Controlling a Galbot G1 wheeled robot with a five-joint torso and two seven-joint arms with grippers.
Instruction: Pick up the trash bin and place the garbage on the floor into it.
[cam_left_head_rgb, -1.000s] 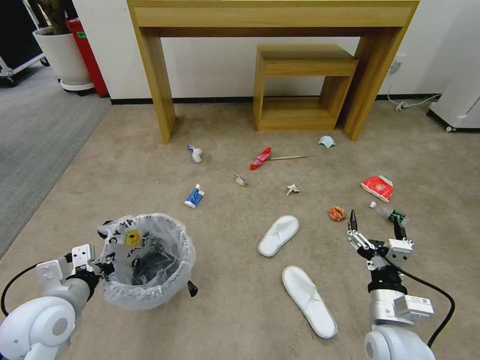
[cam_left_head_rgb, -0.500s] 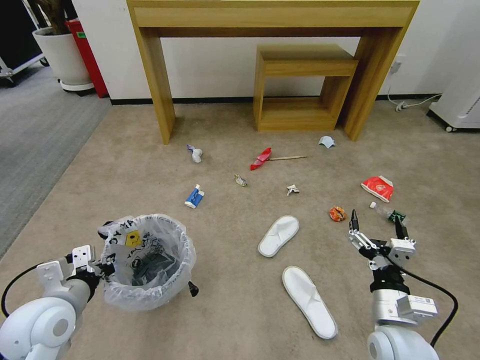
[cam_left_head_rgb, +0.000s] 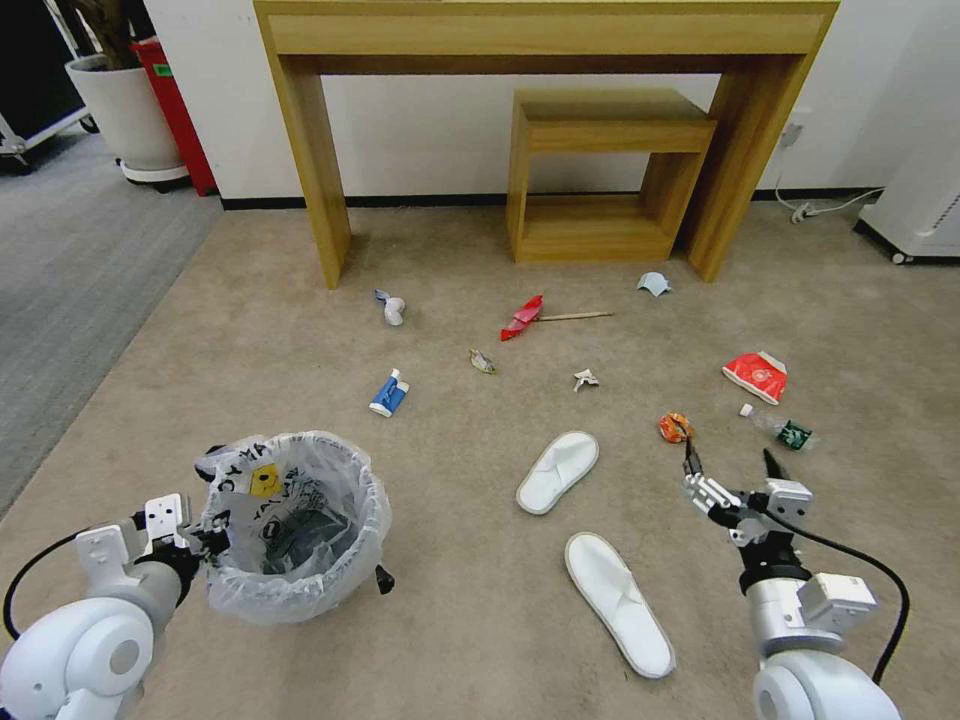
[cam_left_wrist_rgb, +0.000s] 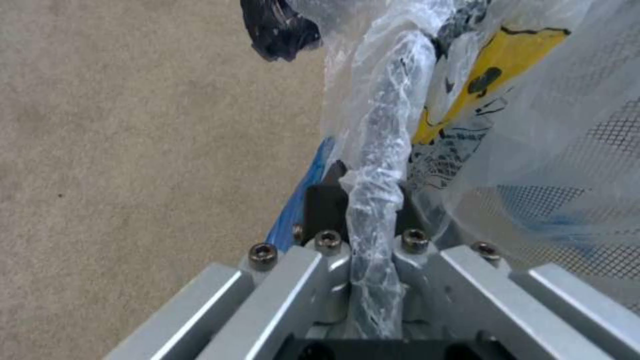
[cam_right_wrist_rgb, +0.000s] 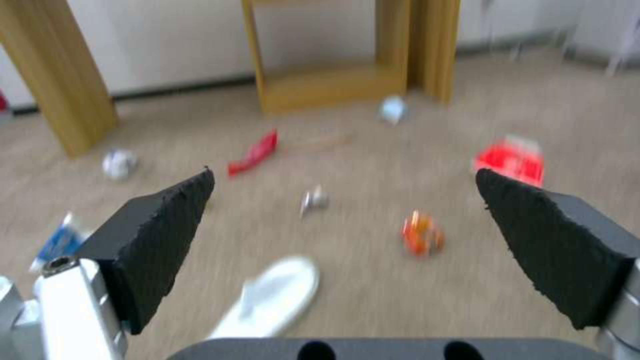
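Litter-strewn beige carpet (cam_left_head_rgb: 250, 340) — wooden desk (cam_left_head_rgb: 545, 30) behind

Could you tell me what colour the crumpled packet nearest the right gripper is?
Orange with red, best seen in the head view: crumpled orange packet.

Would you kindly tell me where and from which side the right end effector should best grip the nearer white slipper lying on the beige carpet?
Grip the nearer white slipper across its narrow width, probably at the raised toe strap, coming straight down from above. It lies flat and long on the beige carpet, so only its width fits between the fingers. The right end effector is open.
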